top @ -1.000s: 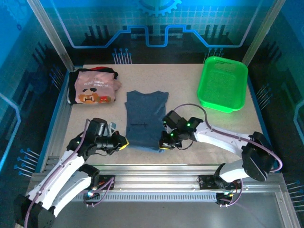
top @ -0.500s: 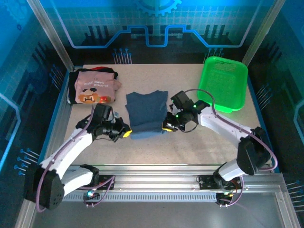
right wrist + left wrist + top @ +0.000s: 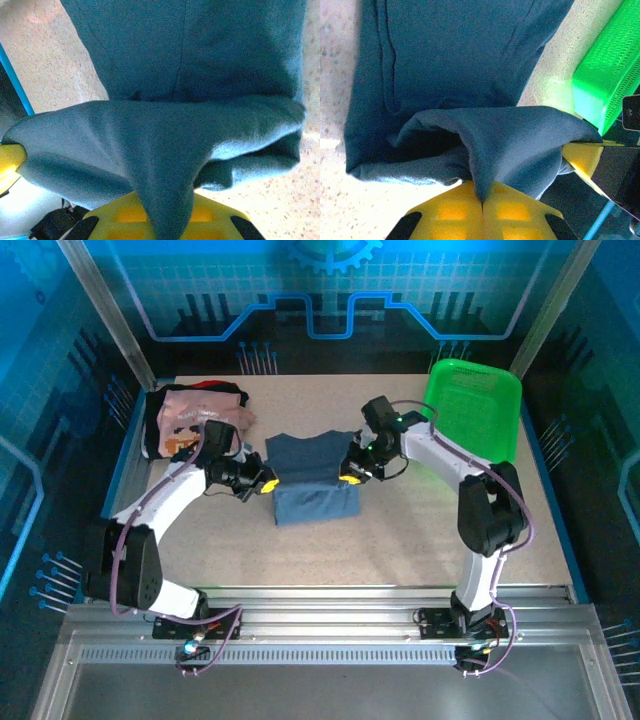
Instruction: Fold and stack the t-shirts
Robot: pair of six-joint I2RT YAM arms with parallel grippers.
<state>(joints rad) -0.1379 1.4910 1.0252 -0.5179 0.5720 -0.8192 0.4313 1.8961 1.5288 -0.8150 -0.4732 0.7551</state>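
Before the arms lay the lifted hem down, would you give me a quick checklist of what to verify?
1. Grip of the left hand on the blue t-shirt: ok, shut on its lifted hem.
2. Grip of the right hand: ok, shut on the same hem.
3. Hem level between the hands: ok.
4. Hem over the shirt's far edge: not ok, short of it.
5. The pink t-shirt apart from the fold: ok.
6. The green basket apart too: ok.
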